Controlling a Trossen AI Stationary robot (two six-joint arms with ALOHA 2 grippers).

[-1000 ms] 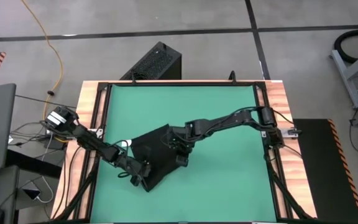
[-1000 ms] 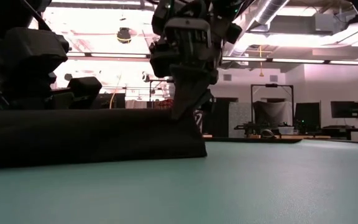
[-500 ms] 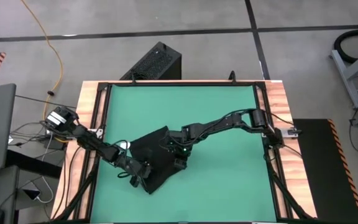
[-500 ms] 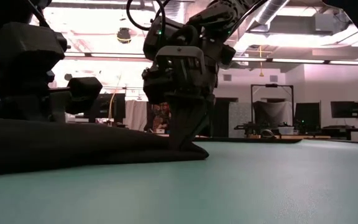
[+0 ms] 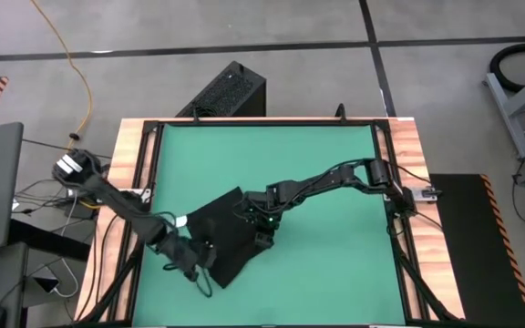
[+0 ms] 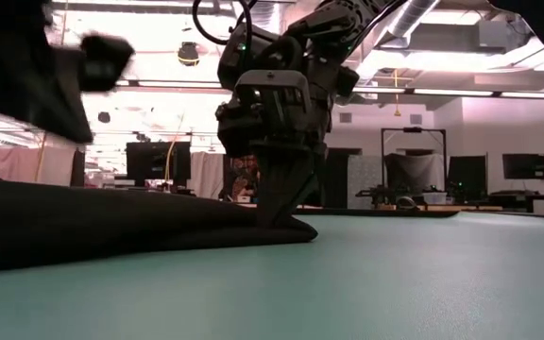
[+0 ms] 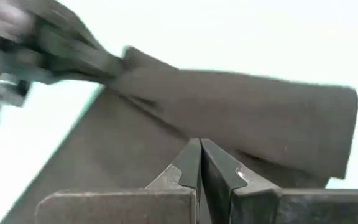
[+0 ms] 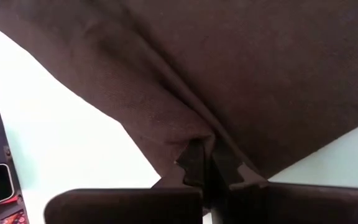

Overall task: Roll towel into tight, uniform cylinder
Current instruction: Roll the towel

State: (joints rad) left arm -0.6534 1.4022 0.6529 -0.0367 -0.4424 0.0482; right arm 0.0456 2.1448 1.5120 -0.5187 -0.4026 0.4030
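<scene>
The black towel (image 5: 226, 237) lies flat on the green mat (image 5: 326, 173), left of centre, with a small white tag (image 5: 181, 220) at its left corner. It shows as a low dark sheet in the low view (image 6: 111, 222). My right gripper (image 5: 262, 234) stands at the towel's right corner, fingers pointing down, shut on the cloth (image 8: 166, 81). My left gripper (image 5: 196, 260) is shut and raised over the towel's near-left part. In its wrist view (image 7: 199, 146) the towel (image 7: 229, 118) lies beyond the shut fingertips. I see no cloth between them. My right gripper pinches a raised pucker of the towel (image 8: 202, 134) between its two fingertips, close to the towel's right corner (image 6: 296, 227). The fingers come from above, pointing down. The cloth creases toward the pinch, and the towel lies on the mat all around it.
A black ribbed box (image 5: 229, 91) stands on the floor beyond the table's far edge. A wooden frame with black rails (image 5: 399, 146) borders the mat. Bare mat lies to the right (image 5: 335, 255) and far side of the towel.
My left gripper has risen off the towel. My right gripper has gone a little left and lowered the towel's right corner onto the mat. The towel now lies flatter than before.
</scene>
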